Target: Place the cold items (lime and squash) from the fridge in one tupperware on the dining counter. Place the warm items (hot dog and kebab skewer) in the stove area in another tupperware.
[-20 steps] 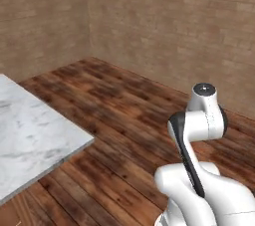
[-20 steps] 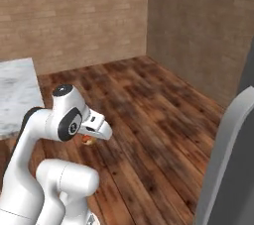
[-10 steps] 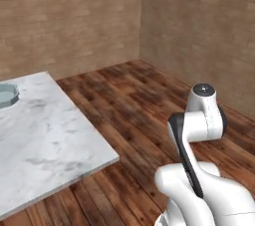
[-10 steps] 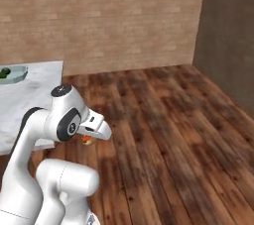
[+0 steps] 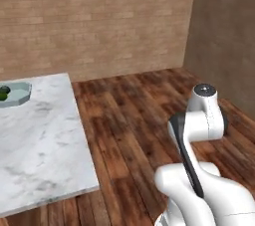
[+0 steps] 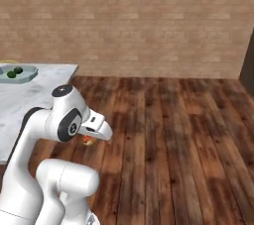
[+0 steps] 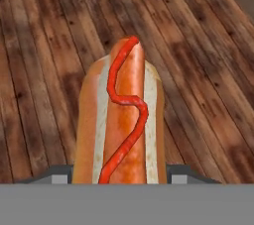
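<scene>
Left base view: marble counter [image 5: 45, 155], plank floor [image 5: 134, 120], probably wood

No text, label, brand, number or sign can be read anywhere. The brick walls, wooden floor and marble table [image 5: 40, 145] all carry no writing.

base turned, marble counter [image 5: 45, 145] now fuller in view, tupperware [image 6: 20, 75] with green items come into sight
</scene>
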Controlling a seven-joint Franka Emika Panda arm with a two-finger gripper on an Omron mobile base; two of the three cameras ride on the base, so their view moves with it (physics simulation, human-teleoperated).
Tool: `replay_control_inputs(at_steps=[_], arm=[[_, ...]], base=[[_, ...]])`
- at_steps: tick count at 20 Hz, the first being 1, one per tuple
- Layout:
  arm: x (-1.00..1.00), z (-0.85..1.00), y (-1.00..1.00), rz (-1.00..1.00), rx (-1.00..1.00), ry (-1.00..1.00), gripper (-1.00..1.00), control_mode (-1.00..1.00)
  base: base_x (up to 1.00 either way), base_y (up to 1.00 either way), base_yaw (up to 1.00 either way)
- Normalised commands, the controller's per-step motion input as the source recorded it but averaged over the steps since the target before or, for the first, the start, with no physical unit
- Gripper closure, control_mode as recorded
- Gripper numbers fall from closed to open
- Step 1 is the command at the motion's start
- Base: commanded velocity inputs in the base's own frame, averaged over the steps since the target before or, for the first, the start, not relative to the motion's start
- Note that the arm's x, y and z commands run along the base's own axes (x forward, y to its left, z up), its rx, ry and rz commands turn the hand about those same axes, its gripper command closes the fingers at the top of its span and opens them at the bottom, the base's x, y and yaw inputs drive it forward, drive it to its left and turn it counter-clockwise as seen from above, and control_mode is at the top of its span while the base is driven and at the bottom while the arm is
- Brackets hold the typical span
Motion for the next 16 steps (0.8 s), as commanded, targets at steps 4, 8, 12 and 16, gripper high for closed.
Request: replay_control_inputs(at_steps=[4, 8, 12, 16], arm=[[0.0, 0.0, 0.0, 0.0, 0.0, 0.0, 1.0, 1.0], [0.0, 0.0, 0.0, 0.0, 0.0, 0.0, 1.0, 1.0], [0.0, 0.0, 0.0, 0.0, 0.0, 0.0, 1.0, 1.0], [0.0, 0.0, 0.0, 0.0, 0.0, 0.0, 1.0, 1.0]], base=[[0.81, -0.5, 0.47], [0.87, -0.47, 0.45], [0.98, -0.57, 0.44], [0.98, -0.74, 0.42]])
